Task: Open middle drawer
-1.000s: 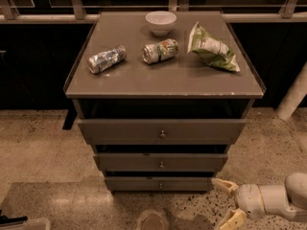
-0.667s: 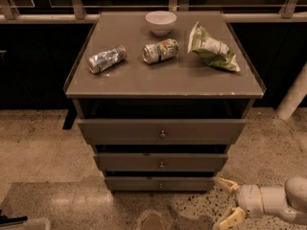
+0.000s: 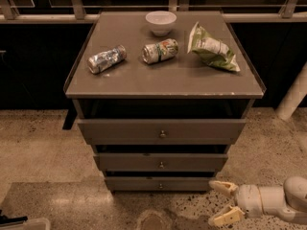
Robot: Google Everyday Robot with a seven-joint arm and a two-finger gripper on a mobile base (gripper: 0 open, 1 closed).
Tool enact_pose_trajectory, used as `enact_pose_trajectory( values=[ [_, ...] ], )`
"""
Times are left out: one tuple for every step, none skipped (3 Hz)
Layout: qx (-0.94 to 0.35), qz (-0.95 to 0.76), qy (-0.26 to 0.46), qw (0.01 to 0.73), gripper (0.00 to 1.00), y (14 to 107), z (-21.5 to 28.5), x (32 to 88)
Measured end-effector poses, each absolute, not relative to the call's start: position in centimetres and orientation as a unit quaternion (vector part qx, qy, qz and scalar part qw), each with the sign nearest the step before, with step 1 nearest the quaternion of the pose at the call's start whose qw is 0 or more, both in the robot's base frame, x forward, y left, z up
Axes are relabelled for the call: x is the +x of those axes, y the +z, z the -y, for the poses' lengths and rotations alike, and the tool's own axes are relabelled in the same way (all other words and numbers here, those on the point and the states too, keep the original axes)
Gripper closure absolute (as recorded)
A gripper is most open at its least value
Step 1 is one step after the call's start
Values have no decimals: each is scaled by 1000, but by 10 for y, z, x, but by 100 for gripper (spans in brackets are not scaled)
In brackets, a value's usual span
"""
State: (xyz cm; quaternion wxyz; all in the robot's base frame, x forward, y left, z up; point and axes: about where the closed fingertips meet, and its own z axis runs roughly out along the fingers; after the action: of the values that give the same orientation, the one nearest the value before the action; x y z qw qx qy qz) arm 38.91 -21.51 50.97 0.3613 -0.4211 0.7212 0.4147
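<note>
Grey-brown fronts of 3 drawers stand one under another below the counter (image 3: 163, 83). The middle drawer (image 3: 129, 162) is the 2nd of them. It looks shut, and its small round knob (image 3: 161, 165) sits at the centre of the front.

My pincer (image 3: 215, 203) is low at the right, near the floor and just beside the right end of the bottom drawer (image 3: 134, 183). Its 2 fingers are spread wide, point to the left and hold nothing. It moves slowly, low and aside, and its fingers are starting to close; the knob is not yet reached. To reach the knob it must rise and go left, then narrow around it.

The top drawer (image 3: 120, 128) seems to overhang the middle one a little, so I would come in level under its lower edge.

A white bowl (image 3: 160, 22), a crushed silver can (image 3: 106, 59), a crushed green can (image 3: 159, 51) and a green chip bag (image 3: 211, 49) lie back from the counter's front edge, so I think a gentle pull will not disturb them. The floor (image 3: 48, 147) before the drawers has open room for sliding out.
</note>
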Motion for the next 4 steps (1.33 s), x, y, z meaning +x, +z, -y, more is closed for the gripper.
enact_pose_trajectory(
  values=[
    [-421, -721, 415, 361, 42, 510, 215, 389],
    [-421, -721, 415, 361, 65, 510, 215, 389],
    [-414, -726, 411, 365, 89, 507, 215, 392],
    [-390, -734, 382, 404, 100, 499, 224, 419]
  ],
)
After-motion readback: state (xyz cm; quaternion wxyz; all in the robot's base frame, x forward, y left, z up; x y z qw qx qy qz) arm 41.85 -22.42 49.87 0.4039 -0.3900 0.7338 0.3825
